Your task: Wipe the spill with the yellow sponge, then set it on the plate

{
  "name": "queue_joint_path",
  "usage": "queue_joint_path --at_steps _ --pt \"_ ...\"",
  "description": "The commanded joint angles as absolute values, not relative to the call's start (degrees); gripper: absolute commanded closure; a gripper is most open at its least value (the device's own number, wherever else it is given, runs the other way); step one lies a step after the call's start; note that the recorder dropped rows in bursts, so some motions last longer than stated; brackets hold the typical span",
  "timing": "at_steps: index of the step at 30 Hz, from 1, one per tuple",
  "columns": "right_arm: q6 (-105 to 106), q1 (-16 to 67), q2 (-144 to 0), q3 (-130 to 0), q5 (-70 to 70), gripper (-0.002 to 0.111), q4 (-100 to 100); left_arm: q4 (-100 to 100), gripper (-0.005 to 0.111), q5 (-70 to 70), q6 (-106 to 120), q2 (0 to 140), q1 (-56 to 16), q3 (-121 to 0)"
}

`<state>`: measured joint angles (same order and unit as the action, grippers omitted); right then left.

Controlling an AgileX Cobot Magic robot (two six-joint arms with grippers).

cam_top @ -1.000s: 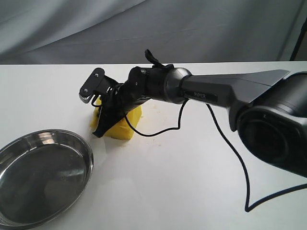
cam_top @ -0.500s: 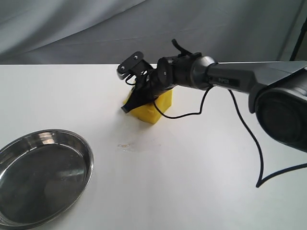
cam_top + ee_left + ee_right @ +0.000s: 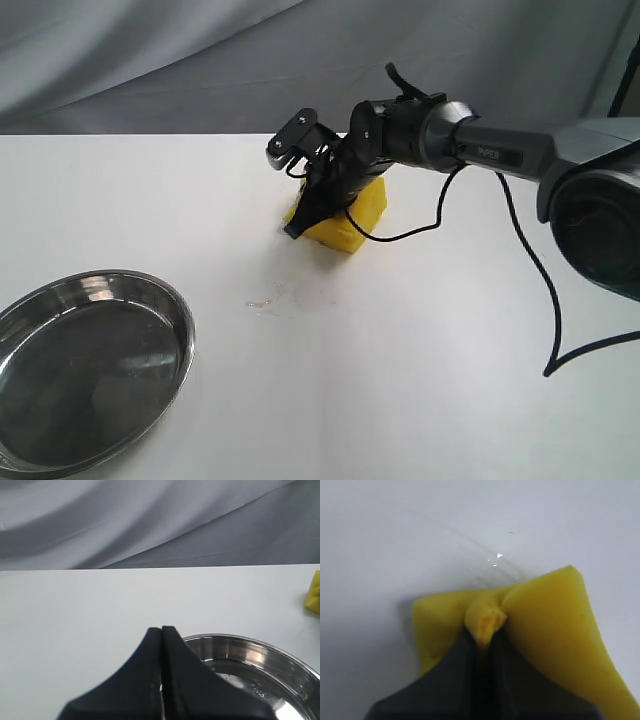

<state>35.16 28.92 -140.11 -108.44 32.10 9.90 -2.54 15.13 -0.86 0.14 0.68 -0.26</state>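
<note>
My right gripper [image 3: 312,212] is shut on the yellow sponge [image 3: 350,218], which rests on the white table behind the middle. In the right wrist view the sponge [image 3: 545,615] bulges on both sides of the pinching jaws of that gripper [image 3: 482,635]. A faint wet smear [image 3: 262,302] lies in front of the sponge, and thin wet streaks [image 3: 495,562] show beyond it; a small orange blot is visible where the jaws pinch the sponge. The steel plate [image 3: 60,300] sits at the front left. My left gripper [image 3: 161,630] hangs shut and empty over the plate's near rim [image 3: 250,642]; the exterior view does not show it.
A black cable [image 3: 520,260] trails from the right arm across the table's right side. Grey cloth [image 3: 200,60] hangs behind the table's far edge. A corner of the sponge [image 3: 314,592] shows at the edge of the left wrist view.
My right gripper has dragged the sponge from beside the plate rightward and toward the back, leaving a faint wet smear where it was. The plate has not moved.
</note>
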Motion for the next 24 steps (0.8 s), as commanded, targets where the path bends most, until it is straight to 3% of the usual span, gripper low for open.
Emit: queue_joint_path --at_steps 1,12,24 --pt "37.7 34.1 -142.4 -106.8 46.0 0.108 12.2 -2.8 0.107 15.2 -1.1 0.0 0.4 0.0" --pt "38.2 41.8 -141.5 -106.8 54.1 0.108 20.9 -2.8 0.107 15.2 -1.1 0.0 0.4 0.0" --pt "36.8 41.7 -139.0 -106.8 58.4 0.108 28.2 -2.8 0.107 15.2 -1.1 0.0 0.4 0.0"
